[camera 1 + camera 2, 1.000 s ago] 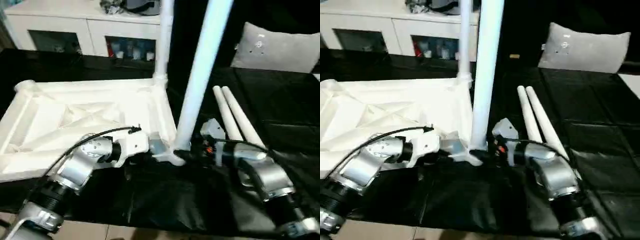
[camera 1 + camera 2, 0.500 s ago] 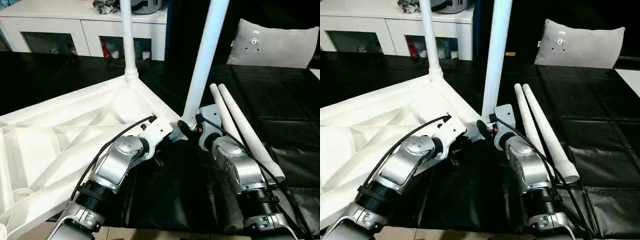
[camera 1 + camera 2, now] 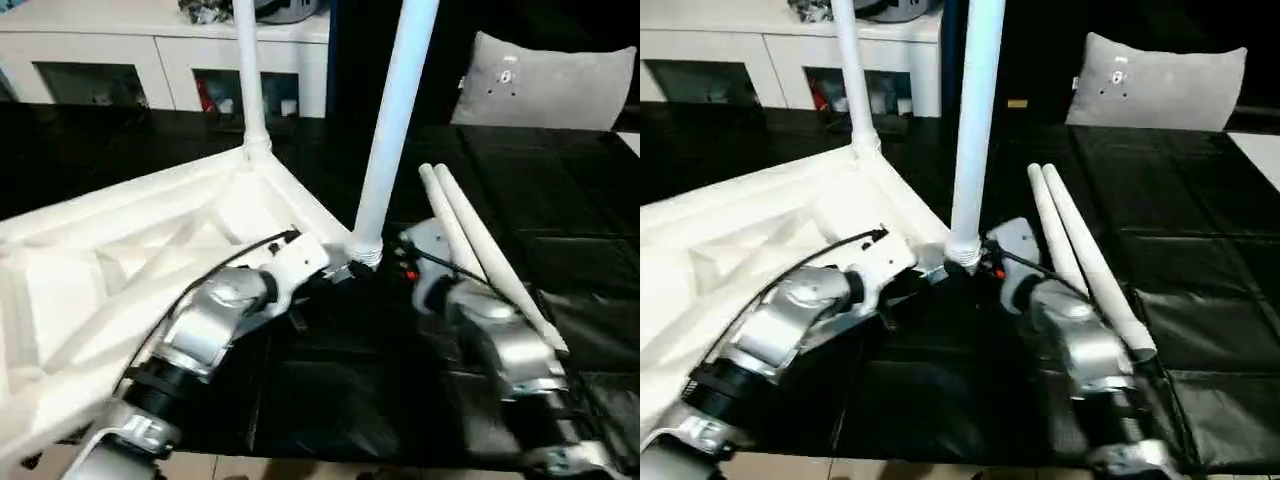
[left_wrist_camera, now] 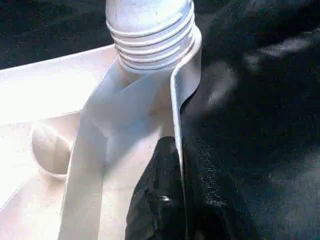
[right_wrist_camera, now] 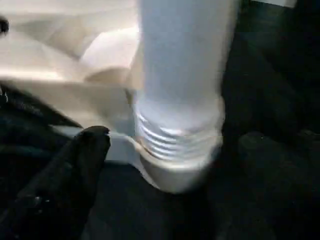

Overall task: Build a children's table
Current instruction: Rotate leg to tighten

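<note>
The children's table top (image 3: 110,270) lies upside down on the black-covered work table. Two white legs stand in its corner sockets: a far one (image 3: 247,80) and a near one (image 3: 392,130) with its threaded base (image 5: 175,140) in the corner socket (image 4: 150,45). Two loose legs (image 3: 478,245) lie side by side to the right. My left gripper (image 3: 335,275) is shut on the top's rim just beside that corner; one black finger (image 4: 160,200) presses the rim's inner face. My right gripper (image 3: 385,262) is open around the near leg's base, its finger (image 5: 85,150) apart from it.
A white cabinet (image 3: 150,50) runs along the back. A grey cushion (image 3: 545,85) rests at the back right. The black cover (image 3: 580,190) stretches right of the loose legs. The work table's front edge (image 3: 330,465) lies just below my forearms.
The table top has swung about its near corner, its far leg moving left. My right gripper's fingers have spread away from the near leg's base. The left grip is unchanged.
</note>
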Controlling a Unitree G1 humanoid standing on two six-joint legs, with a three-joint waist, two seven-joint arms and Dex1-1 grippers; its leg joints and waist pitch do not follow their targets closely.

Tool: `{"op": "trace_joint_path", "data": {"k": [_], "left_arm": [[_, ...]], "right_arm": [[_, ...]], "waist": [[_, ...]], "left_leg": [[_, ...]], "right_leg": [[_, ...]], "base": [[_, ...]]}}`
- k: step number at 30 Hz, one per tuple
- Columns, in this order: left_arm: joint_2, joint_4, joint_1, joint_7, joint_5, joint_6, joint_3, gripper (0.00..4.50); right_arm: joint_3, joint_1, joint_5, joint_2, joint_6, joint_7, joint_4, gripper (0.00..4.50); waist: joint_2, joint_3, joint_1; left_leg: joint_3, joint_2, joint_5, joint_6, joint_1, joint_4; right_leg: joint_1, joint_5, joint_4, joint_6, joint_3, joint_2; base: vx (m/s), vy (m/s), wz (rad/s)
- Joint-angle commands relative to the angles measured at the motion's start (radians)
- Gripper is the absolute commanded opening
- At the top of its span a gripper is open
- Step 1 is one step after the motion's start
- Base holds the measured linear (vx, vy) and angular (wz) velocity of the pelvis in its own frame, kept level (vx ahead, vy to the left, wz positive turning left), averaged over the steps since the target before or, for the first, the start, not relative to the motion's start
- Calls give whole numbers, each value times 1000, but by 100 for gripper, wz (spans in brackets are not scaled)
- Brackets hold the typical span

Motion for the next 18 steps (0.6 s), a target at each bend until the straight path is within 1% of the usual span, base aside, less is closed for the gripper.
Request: {"op": "trace_joint_path", "data": {"k": [1,2,3,4,5,6,7,8,9,10,11,12,13,14,17,18], "left_arm": [[26,17,-9,-32,10,-25,-6,0],[37,20,-8,-46,9,-33,-10,0],[61,29,-7,-84,3,-61,-18,0],[77,31,-5,-115,-2,-81,-25,0],[79,32,-5,-118,-3,-82,-26,0],[103,39,-3,-163,-12,-126,-38,0],[115,43,-1,-195,-19,-171,-46,0],[116,43,-1,-196,-20,-173,-46,0],[142,49,0,-257,-27,-233,-63,0],[153,52,-1,-273,-25,-251,-70,0],[164,57,-4,-295,-22,-274,-79,0],[179,60,-6,-344,-29,-303,-91,0],[182,59,-7,-362,-34,-312,-95,0],[186,56,-7,-378,-38,-319,-99,0],[193,49,-6,-406,-45,-328,-106,0],[202,44,-8,-438,-46,-351,-122,0]], "right_arm": [[11,1,8,-37,-26,64,-13,443],[12,0,8,-59,-36,88,-10,443],[13,0,25,-107,-51,163,-11,443],[15,0,40,-131,-50,212,-16,443],[15,0,41,-133,-50,215,-16,443],[20,1,59,-167,-53,285,-23,443],[24,0,63,-182,-55,316,-26,443],[24,0,63,-183,-55,318,-26,443],[38,-6,61,-203,-75,362,-22,443],[43,-9,57,-207,-85,373,-21,443],[52,-11,54,-213,-101,388,-19,443],[75,-17,44,-225,-134,423,-13,443],[82,-19,40,-228,-146,433,-8,443],[88,-22,36,-231,-155,440,-3,443],[96,-28,32,-233,-175,452,9,443],[106,-37,30,-233,-187,478,22,443]], "waist": [[0,-63,7],[-2,-62,7],[-4,-62,10],[-8,-61,9],[-6,-61,11],[-10,-59,11],[-10,-59,12],[-9,-59,13],[-12,-59,13],[-9,-60,17],[-11,-60,17],[-11,-60,17],[-9,-61,21],[-8,-60,22],[-10,-61,35],[-10,-61,39]], "left_leg": [[3,21,-31,80,-17,-59],[4,21,-35,82,-17,-59],[5,21,-57,89,-17,-58],[6,22,-57,91,-17,-58],[5,22,-59,95,-16,-59],[6,23,-67,101,-15,-59],[5,23,-71,103,-16,-59],[5,23,-72,104,-16,-59],[6,24,-66,105,-15,-59],[5,26,-67,105,-14,-59],[6,26,-65,104,-13,-59],[7,28,-63,101,-13,-60],[7,29,-63,100,-9,-59],[8,30,-63,99,-8,-59],[9,31,-49,94,-7,-59],[9,31,-49,93,-6,-60]], "right_leg": [[75,-48,-59,-230,42,-66],[75,-51,-60,-232,43,-66],[76,-81,-62,-234,42,-68],[77,-87,-63,-232,43,-68],[76,-94,-63,-233,43,-68],[73,-117,-66,-232,42,-68],[74,-129,-66,-230,42,-69],[74,-138,-66,-228,42,-69],[72,-142,-67,-224,42,-69],[70,-152,-66,-223,42,-71],[69,-149,-66,-223,43,-70],[68,-138,-63,-227,42,-69],[66,-135,-62,-230,42,-71],[65,-131,-61,-233,43,-71],[65,-106,-57,-240,44,-71],[65,-103,-55,-241,43,-71]], "base": [[0,0,0],[0,0,0],[0,0,0],[0,0,0],[0,0,0],[0,0,0],[0,0,0],[0,0,0],[0,0,0],[0,0,0],[0,0,0],[0,0,0],[0,0,0],[0,0,0],[0,0,0],[0,0,0]]}}
